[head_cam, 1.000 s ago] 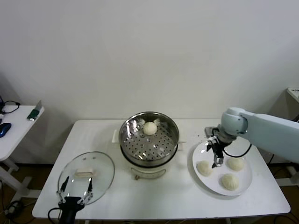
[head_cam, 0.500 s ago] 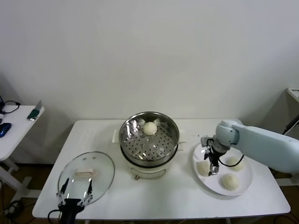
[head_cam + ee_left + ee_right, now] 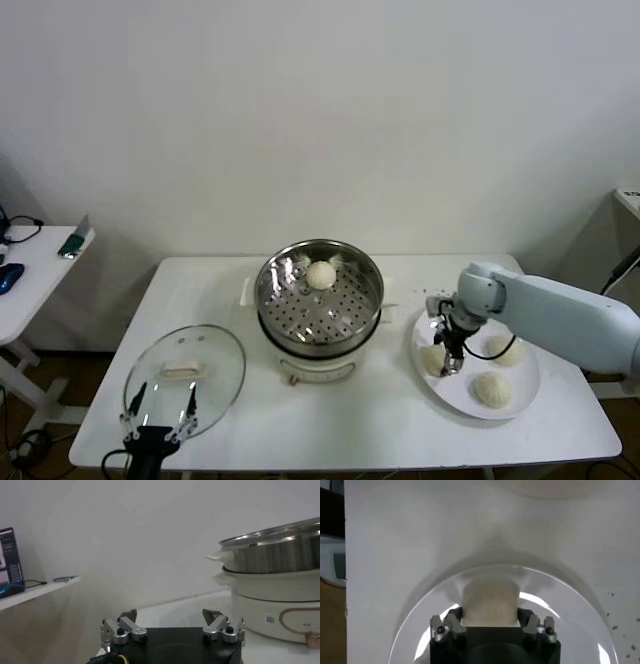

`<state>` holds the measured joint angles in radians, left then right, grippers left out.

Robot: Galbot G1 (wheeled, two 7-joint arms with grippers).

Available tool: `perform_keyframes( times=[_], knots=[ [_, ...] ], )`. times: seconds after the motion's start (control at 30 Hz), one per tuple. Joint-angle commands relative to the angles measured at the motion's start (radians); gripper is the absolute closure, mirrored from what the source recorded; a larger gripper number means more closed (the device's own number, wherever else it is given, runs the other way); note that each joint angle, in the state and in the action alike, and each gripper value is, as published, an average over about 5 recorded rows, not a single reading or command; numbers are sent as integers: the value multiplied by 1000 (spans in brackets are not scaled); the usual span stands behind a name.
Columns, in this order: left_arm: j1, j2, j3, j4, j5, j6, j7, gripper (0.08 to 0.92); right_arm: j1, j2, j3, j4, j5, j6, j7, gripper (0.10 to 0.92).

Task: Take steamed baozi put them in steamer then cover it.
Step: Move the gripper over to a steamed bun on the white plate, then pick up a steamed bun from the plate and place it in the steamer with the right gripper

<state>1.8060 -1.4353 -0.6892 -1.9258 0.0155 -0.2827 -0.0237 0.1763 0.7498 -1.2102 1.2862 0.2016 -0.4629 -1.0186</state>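
Observation:
The steamer [image 3: 319, 300] stands mid-table with one baozi [image 3: 321, 274] at the back of its basket. Three more baozi lie on a white plate [image 3: 470, 402] to its right. My right gripper [image 3: 447, 352] is down on the plate and closing on the leftmost baozi [image 3: 433, 361]. In the right wrist view this baozi [image 3: 488, 602] sits between the closing fingers of the right gripper [image 3: 488, 621]. The other two baozi [image 3: 503, 349] [image 3: 491, 390] lie free. The cover [image 3: 185, 378] lies flat at the table's front left. My left gripper [image 3: 160, 408] is parked open beside it.
The left wrist view shows the open left gripper [image 3: 172, 625] and the steamer's side [image 3: 280, 555] on its white pot base. A side table [image 3: 30, 270] with small items stands at far left. The wall is close behind the table.
My right gripper has moved down onto the leftmost baozi and is now closing on it. The left arm has not moved.

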Motion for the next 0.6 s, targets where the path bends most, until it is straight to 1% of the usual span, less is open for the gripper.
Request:
perform_keyframes(
  times=[0.03,0.17,0.27,0.43,0.6],
  knots=[
    [2,0,1,1,0,1,-1,177,61,-19,-19,6,25,6,-5,329],
    [-2,-1,6,4,1,-1,-1,177,214,-29,-97,21,82,13,-12,330],
    [-2,-3,10,0,3,-1,-2,177,378,-12,-184,22,152,28,-22,330],
    [4,-3,17,-8,9,-1,-2,177,681,84,-355,1,334,53,-34,334],
    [17,-4,35,-23,16,0,-3,177,844,193,-431,-26,469,49,-48,330]
  ],
)
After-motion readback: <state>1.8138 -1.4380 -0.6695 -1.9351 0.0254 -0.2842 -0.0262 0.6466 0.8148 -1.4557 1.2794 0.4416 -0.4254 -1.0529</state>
